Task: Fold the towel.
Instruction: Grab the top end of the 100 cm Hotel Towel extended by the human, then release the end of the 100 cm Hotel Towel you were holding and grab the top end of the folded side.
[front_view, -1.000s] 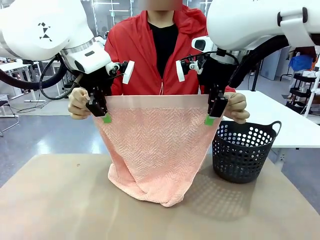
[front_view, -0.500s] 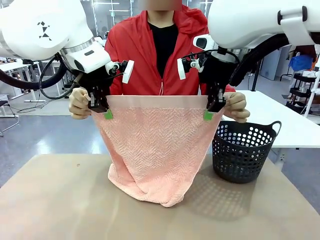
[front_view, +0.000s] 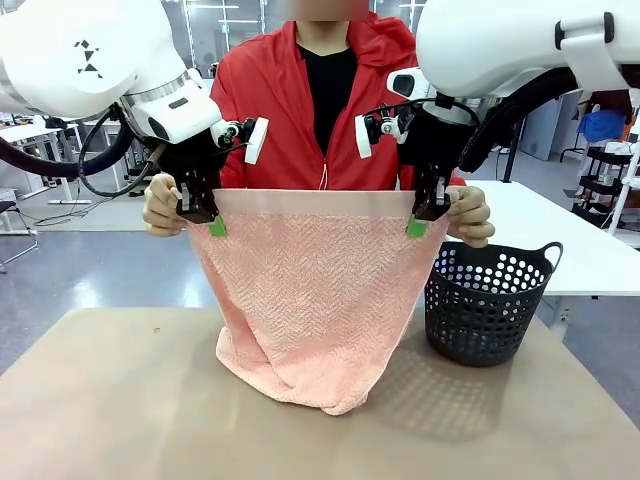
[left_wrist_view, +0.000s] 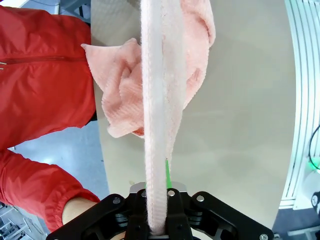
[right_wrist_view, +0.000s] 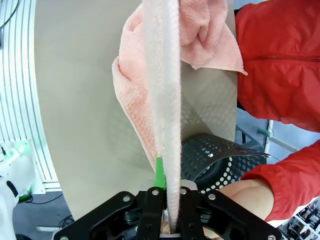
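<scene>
Handover is judged to be the step in hand. The towel (front_view: 310, 290) is held up as a hanging sheet over the bench (front_view: 110, 400), and its lower part is bunched on the surface. One upper corner is pinched by the left pincer (front_view: 210, 222) and the other by the right pincer (front_view: 420, 222). In each wrist view the plain top edge is seen clamped between the closed fingers. The same corners are gripped just outside the pincers by the person's hand (front_view: 160, 205) and the other hand (front_view: 472, 215).

Release by the person is called for next. The top edge would then need to be carried down over the lower part, with both corners kept level and the cloth kept taut.

The bench is plain, tan and matt. A black perforated basket (front_view: 487, 300) stands on it just beside the towel and should be avoided. Behind the person's red jacket (front_view: 270, 110), a grey floor and white tables are seen.
</scene>
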